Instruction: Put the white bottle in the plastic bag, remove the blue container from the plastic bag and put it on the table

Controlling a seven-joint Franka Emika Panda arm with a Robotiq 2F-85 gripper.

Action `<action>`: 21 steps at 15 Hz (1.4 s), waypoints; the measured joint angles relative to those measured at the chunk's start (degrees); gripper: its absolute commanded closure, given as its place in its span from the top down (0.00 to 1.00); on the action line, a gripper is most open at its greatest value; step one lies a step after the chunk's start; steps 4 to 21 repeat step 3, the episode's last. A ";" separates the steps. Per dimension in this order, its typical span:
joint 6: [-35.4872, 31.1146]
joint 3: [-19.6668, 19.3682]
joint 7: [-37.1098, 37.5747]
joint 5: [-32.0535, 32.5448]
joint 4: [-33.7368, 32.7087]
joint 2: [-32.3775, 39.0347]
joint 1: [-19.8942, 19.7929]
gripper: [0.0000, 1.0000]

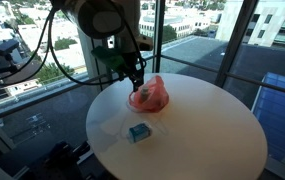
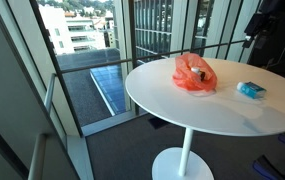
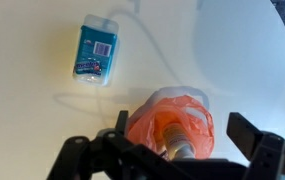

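Observation:
An orange-red plastic bag (image 1: pixel 149 96) lies on the round white table (image 1: pixel 212 130) and shows in both exterior views (image 2: pixel 194 73). In the wrist view the bag (image 3: pixel 152 125) is open towards the camera, with the white bottle (image 3: pixel 179 146) inside its mouth. The blue container (image 3: pixel 95 50) lies flat on the table outside the bag, also seen in both exterior views (image 1: pixel 138 132) (image 2: pixel 250 90). My gripper (image 3: pixel 182 123) hangs well above the table, off to one side of the bag (image 1: pixel 132 75), open, its fingers wide apart, holding nothing.
The table's curved edge (image 3: pixel 282 60) runs close to the bag. Glass walls and a railing (image 2: pixel 92 60) surround the table. The robot base and cables (image 1: pixel 52 155) stand beside the table.

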State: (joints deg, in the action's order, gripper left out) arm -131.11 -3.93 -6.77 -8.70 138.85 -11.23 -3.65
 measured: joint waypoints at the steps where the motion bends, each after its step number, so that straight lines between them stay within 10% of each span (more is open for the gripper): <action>1: 1.55 -0.03 0.85 0.37 -0.93 -0.76 -0.10 1.00; 21: 3.62 -0.08 1.56 0.66 -2.21 -1.95 -0.12 1.00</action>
